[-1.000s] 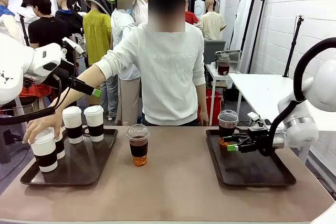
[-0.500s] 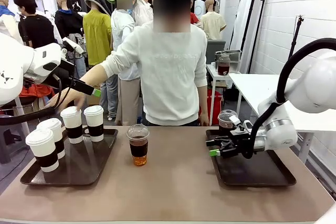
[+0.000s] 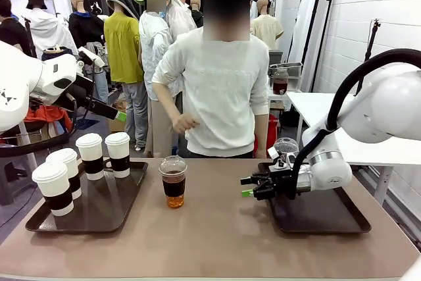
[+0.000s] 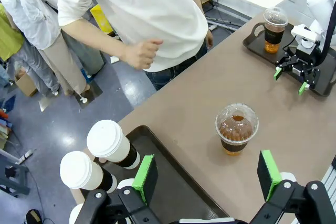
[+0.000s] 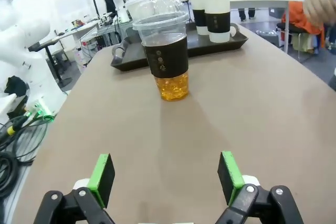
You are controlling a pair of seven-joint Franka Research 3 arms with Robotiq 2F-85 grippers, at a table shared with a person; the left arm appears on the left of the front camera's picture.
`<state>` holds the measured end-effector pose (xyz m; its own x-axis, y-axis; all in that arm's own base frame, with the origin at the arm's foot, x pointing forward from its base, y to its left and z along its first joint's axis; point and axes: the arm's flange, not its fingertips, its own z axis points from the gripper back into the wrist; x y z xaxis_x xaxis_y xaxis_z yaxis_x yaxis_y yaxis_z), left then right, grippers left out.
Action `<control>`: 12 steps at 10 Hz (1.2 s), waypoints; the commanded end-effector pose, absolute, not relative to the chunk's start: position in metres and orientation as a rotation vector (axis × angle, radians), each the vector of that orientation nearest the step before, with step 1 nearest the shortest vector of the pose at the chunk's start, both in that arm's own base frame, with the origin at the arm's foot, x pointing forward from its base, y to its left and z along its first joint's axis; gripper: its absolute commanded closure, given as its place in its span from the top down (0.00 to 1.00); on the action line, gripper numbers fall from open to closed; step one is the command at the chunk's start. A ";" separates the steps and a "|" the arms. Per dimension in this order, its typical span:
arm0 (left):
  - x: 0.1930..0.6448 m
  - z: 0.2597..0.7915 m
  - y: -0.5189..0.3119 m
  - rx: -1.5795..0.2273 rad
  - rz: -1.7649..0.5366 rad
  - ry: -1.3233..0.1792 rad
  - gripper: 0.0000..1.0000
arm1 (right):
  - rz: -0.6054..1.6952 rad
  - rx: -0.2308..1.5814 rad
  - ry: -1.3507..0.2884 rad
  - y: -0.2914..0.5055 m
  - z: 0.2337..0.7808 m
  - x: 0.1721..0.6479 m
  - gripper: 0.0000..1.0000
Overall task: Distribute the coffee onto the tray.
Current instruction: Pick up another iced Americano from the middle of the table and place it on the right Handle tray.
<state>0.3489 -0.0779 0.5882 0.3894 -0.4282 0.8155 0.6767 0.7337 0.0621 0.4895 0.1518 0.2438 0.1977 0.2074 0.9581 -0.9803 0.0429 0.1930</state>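
While the right gripper (image 5: 165, 174) gapes empty, aimed at the clear plastic dome-lidded cup of amber coffee (image 5: 167, 59) standing on the brown table (image 5: 262, 108) short of the dark rectangular tray (image 3: 105, 208), a hard squeeze risks buckling and spilling it. Above that tray, the left gripper (image 4: 207, 169) hovers, likewise spread and empty.

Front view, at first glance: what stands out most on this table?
A clear dome-lidded cup of amber drink stands alone mid-table. The right gripper, open, points toward it from over the right tray, where a second clear cup sits at the far corner. Four white paper cups crowd the left tray, and a person stands behind the table.
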 end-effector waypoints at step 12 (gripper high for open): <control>0.348 0.588 -0.078 -0.313 -0.719 -0.929 1.00 | 1.133 1.104 -0.986 0.180 0.247 0.488 1.00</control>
